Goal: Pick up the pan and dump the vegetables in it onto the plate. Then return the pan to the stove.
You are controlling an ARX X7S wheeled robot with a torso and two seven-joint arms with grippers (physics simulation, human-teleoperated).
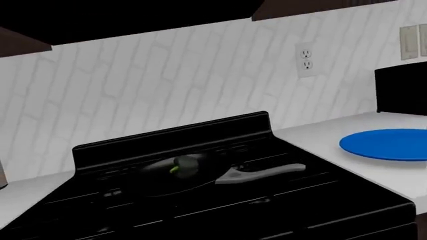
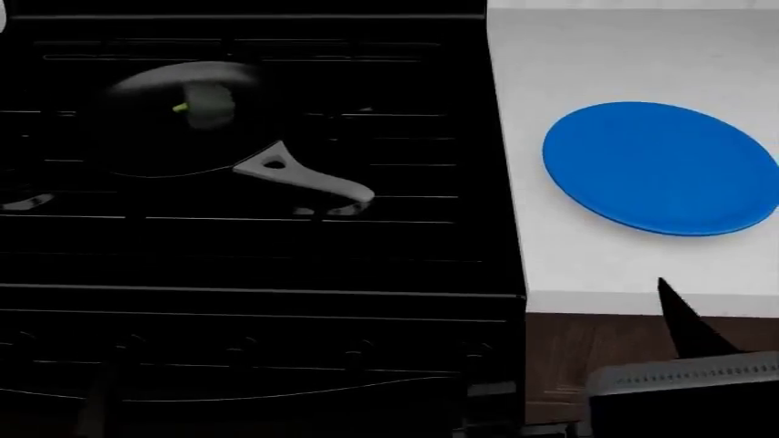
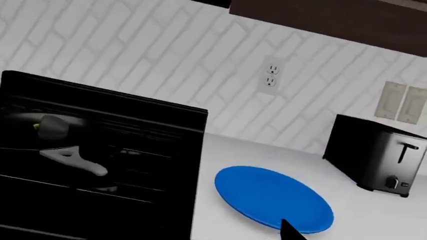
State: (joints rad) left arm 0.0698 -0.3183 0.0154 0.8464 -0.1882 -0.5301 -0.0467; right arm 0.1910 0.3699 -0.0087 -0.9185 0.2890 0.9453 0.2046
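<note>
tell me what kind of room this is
A home kitchen, rendered in simulation: a black gas stove with a pan on it, a white counter holding a blue plate, and a toaster against a tiled wall.

the black stove carries the pan on its grates. beside it, the white counter bears the blue plate and, further back near the wall, what looks like a dark toaster.
</note>
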